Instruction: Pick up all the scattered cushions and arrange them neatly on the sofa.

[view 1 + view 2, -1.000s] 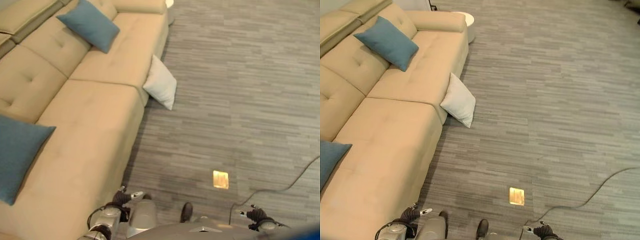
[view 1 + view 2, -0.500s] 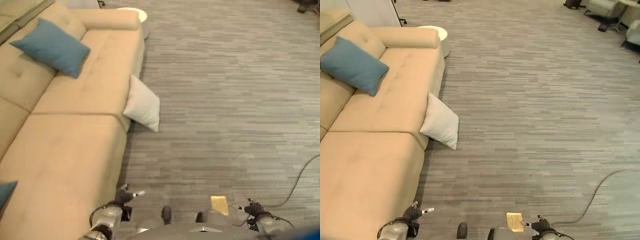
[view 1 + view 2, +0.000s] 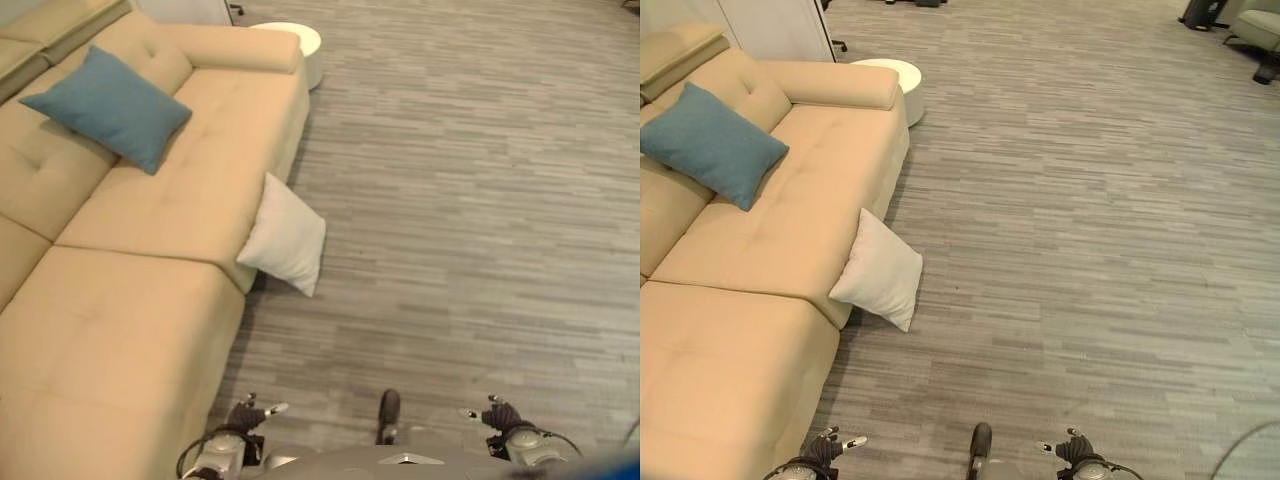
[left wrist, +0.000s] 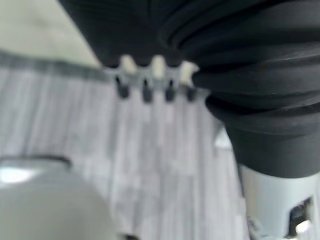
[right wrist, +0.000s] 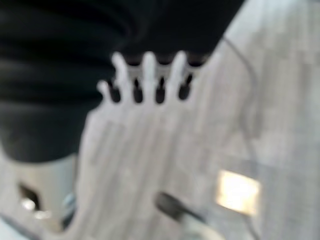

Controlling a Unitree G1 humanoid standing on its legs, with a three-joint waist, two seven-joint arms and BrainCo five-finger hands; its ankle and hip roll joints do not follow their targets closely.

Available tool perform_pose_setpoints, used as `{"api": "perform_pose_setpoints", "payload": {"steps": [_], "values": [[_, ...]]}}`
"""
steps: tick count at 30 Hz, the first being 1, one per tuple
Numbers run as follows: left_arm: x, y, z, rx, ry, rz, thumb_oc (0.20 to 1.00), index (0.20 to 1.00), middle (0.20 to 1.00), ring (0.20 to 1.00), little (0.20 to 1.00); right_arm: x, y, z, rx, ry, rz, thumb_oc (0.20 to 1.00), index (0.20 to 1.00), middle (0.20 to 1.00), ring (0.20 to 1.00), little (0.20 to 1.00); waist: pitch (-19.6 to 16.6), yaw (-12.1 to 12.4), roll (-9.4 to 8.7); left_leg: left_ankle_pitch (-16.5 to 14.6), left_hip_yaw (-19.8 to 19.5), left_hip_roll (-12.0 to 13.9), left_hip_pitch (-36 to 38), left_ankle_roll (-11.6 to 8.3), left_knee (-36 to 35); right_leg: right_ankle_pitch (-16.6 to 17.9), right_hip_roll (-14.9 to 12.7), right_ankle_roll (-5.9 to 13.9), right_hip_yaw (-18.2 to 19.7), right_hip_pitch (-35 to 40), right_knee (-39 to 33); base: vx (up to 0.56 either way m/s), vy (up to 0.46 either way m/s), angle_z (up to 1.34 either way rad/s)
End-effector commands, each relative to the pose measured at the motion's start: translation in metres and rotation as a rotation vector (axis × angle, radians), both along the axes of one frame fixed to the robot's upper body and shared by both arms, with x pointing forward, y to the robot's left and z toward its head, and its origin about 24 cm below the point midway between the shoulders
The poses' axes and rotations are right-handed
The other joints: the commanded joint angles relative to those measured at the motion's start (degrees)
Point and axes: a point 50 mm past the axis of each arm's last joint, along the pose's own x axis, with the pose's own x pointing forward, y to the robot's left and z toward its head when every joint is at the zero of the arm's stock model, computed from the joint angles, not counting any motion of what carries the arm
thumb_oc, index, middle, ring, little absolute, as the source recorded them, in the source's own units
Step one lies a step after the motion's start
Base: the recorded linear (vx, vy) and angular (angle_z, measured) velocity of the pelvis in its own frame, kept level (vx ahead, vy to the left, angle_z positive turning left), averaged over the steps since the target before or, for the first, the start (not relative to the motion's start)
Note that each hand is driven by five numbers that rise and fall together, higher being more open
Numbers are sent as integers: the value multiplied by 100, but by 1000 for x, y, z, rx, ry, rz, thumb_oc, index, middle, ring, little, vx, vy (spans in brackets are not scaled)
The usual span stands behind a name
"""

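Left eye view: the beige sofa [image 3: 150, 260] carries a blue cushion [image 3: 108, 106] against its back, while a white cushion [image 3: 285, 245] leans on the floor against the sofa front — that one is left, I judge. Left hand [image 3: 245, 413] and right hand [image 3: 494, 414] hang relaxed, empty. Right wrist view adds a yellow floor plate [image 5: 237, 192].
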Motion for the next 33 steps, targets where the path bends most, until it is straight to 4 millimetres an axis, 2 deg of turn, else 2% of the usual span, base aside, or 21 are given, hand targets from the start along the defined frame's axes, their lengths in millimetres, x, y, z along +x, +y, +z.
{"api": "perform_pose_setpoints", "payload": {"steps": [1, 3, 4, 5, 6, 9, 11, 14, 15, 18, 19, 22, 24, 25, 26, 27, 29, 31, 32, 33], "values": [[31, -4, 12, 5, -107, -56, 1000, 1000, 1000, 1000, 1000, 5, -24, 9, -69, -25, -34, 1000, 1000, 1000, 1000, 1000, 313, 26, -42, 432, 235, -131, -390, 339, -1406, -407, -134, 869, -29, 451, 221, 213, -110, 10], [31, -5, 11, 7, -103, -67, 1000, 1000, 1000, 1000, 1000, 6, -25, 10, -73, -26, -33, 1000, 1000, 1000, 1000, 1000, 298, 44, -17, 366, 303, -195, -497, 416, -1981, -511, -73, 898, -49, 568, 182, 200, -63, 8], [31, -5, 11, 7, -103, -67, 1000, 1000, 1000, 1000, 1000, 6, -25, 10, -73, -26, -33, 1000, 1000, 1000, 1000, 1000, 306, 47, -20, 369, 305, -198, -479, 417, -1994, -514, -77, 900, -47, 579, 182, 273, -23, 22], [28, -6, 10, 9, -89, -78, 1000, 1000, 1000, 1000, 1000, 6, -24, 10, -76, -29, -22, 1000, 1000, 1000, 1000, 1000, 271, 85, 61, 666, 324, -218, -572, 429, -2593, -663, 39, 902, -26, 724, 196, 313, -12, 14], [27, -6, 9, 8, -87, -78, 1000, 1000, 1000, 1000, 1000, 6, -24, 10, -78, -28, -15, 1000, 1000, 1000, 1000, 1000, 249, 116, 111, 884, 304, -238, -686, 416, -2804, -751, 124, 883, 3, 798, 211, 403, -8, -7], [22, -6, 8, 8, -72, -75, 1000, 1000, 1000, 1000, 1000, 3, -23, 8, -72, -18, -10, 1000, 1000, 1000, 1000, 1000, 233, 150, 122, 1076, 592, -176, -794, 381, -2867, -964, 189, 862, 62, 984, 321, 299, 30, -6], [17, -2, 6, 6, -60, -50, 1000, 1000, 1000, 1000, 1000, 0, -20, 6, -63, -1, -2, 1000, 1000, 1000, 1000, 1000, 142, 203, 91, 955, 566, -187, -642, 497, -2988, -1105, 157, 891, 77, 1036, 538, 335, 74, -25], [13, 0, 5, 5, -52, -28, 1000, 1000, 1000, 1000, 1000, 2, -15, 5, -50, -9, 12, 1000, 1000, 1000, 1000, 1000, 93, 270, 88, 737, 539, -276, -407, 677, -3000, -1093, -77, 1146, -19, 875, 1432, 268, 114, -20], [13, 0, 5, 5, -52, -28, 1000, 1000, 1000, 1000, 1000, 2, -14, 5, -49, -9, 12, 1000, 1000, 1000, 1000, 1000, 94, 276, 84, 735, 546, -279, -406, 680, -2999, -1105, -84, 1149, -12, 865, 1452, 178, 101, -21], [16, 2, 7, 10, -65, -30, 1000, 1000, 1000, 1000, 1000, 10, -12, 7, -45, -33, 22, 1000, 1000, 1000, 1000, 1000, 159, 253, 136, 531, 538, -316, -65, 878, -3013, -617, -382, 1331, -27, 432, 2498, 261, 118, -10], [19, 4, 9, 19, -68, -52, 1000, 1000, 1000, 1000, 1000, 12, -10, 7, -31, -44, 14, 1000, 1000, 1000, 1000, 1000, 195, 148, 213, 347, 373, -313, 204, 936, -3014, -605, -378, 1239, 128, 59, 2940, 397, 90, 22], [20, 5, 9, 24, -70, -57, 1000, 1000, 1000, 1000, 1000, 17, -7, 8, -29, -54, 37, 1000, 1000, 1000, 1000, 1000, 177, 144, 238, 202, 309, -283, 426, 908, -3125, -639, -507, 1154, -86, -175, 2332, 292, -27, 37], [21, 6, 10, 30, -73, -53, 1000, 1000, 1000, 1000, 1000, 20, -6, 9, -28, -61, 42, 1000, 1000, 1000, 1000, 1000, 209, 78, 208, 133, 219, -300, 593, 856, -3215, -454, -517, 1217, -69, -320, 1698, 199, -76, 18], [21, 6, 10, 30, -73, -53, 1000, 1000, 1000, 1000, 1000, 20, -6, 9, -28, -61, 42, 1000, 1000, 1000, 1000, 1000, 220, 74, 214, 130, 214, -294, 609, 854, -3218, -452, -511, 1217, -76, -298, 1686, 255, -92, 21], [20, 6, 9, 33, -70, -54, 1000, 1000, 1000, 1000, 1000, 21, -6, 10, -26, -67, 36, 1000, 1000, 1000, 1000, 1000, 219, -19, 162, 89, 124, -346, 736, 805, -3271, -212, -420, 1295, 136, -434, 1046, 285, -110, 34], [20, 7, 9, 33, -70, -54, 1000, 1000, 1000, 1000, 1000, 20, -6, 10, -23, -66, 34, 1000, 1000, 1000, 1000, 1000, 227, -86, 146, 58, 45, -355, 810, 782, -3308, -88, -369, 1327, 317, -526, 777, 289, -110, 41], [18, 7, 9, 32, -68, -46, 1000, 1000, 1000, 1000, 1000, 19, -6, 9, -23, -62, 32, 1000, 1000, 1000, 1000, 1000, 244, -123, 157, 17, -19, -349, 883, 756, -3308, -15, -335, 1356, 387, -529, 690, 171, -66, 39], [15, 9, 8, 36, -59, -33, 1000, 1000, 1000, 1000, 1000, 17, -5, 8, -22, -53, 36, 1000, 1000, 1000, 1000, 1000, 232, -223, 145, -71, -161, -365, 997, 724, -3262, 59, -201, 1354, 671, -632, 702, 288, -142, 59], [10, 8, 5, 32, -40, -31, 1000, 1000, 1000, 1000, 1000, 10, -6, 5, -21, -27, 42, 1000, 1000, 1000, 1000, 1000, 169, -233, 128, -174, -249, -345, 1063, 677, -3153, 22, -203, 1296, 691, -505, 671, 313, -197, 75], [8, 7, 4, 31, -33, -31, 1000, 1000, 1000, 1000, 1000, 9, -5, 5, -19, -23, 44, 1000, 1000, 1000, 1000, 1000, 121, -252, 131, -145, -268, -300, 1074, 629, -3087, -11, -151, 1245, 731, -463, 702, 288, -219, 58]]}}
